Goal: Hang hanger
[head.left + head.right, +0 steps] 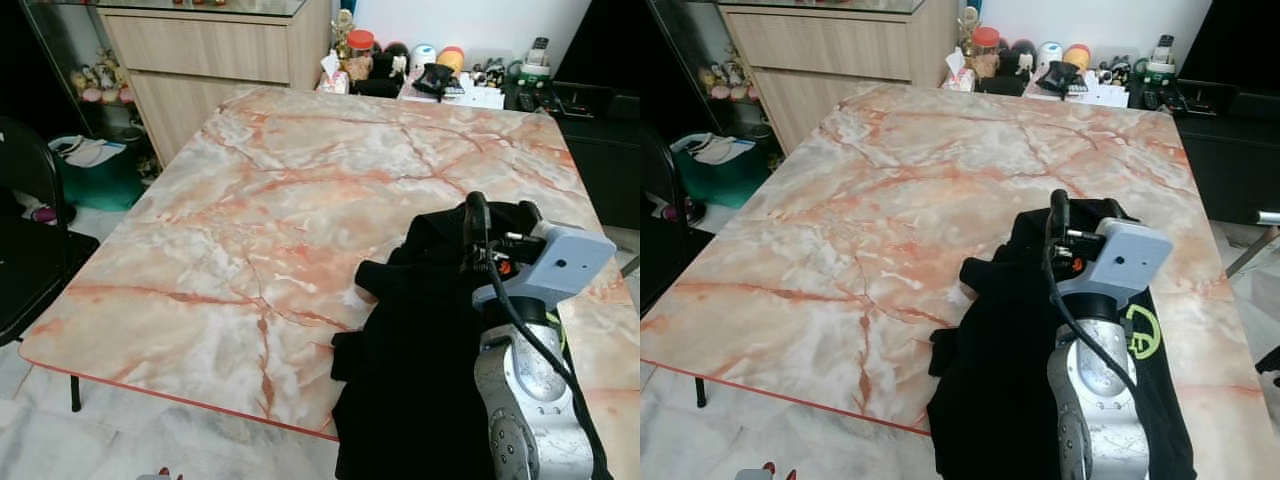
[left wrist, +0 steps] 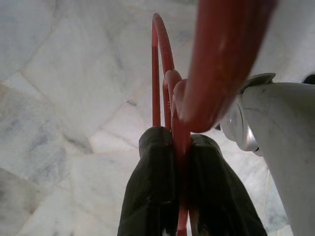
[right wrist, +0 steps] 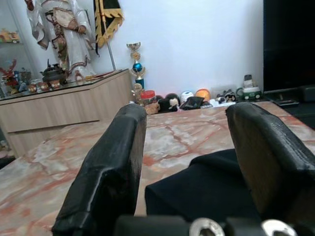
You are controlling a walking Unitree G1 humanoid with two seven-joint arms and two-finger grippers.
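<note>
A red plastic hanger is clamped between the black fingers of my left gripper, which is shut on it low down over the marble floor. A black garment with a green logo lies crumpled on the near right part of the marble-patterned table and hangs over its front edge. My right arm reaches over the garment. My right gripper is open just above the garment, with nothing between its fingers.
A black chair stands at the table's left. Beyond the table are a wooden cabinet, a green bin and small jars and toys along the far edge. A dark unit is at the right.
</note>
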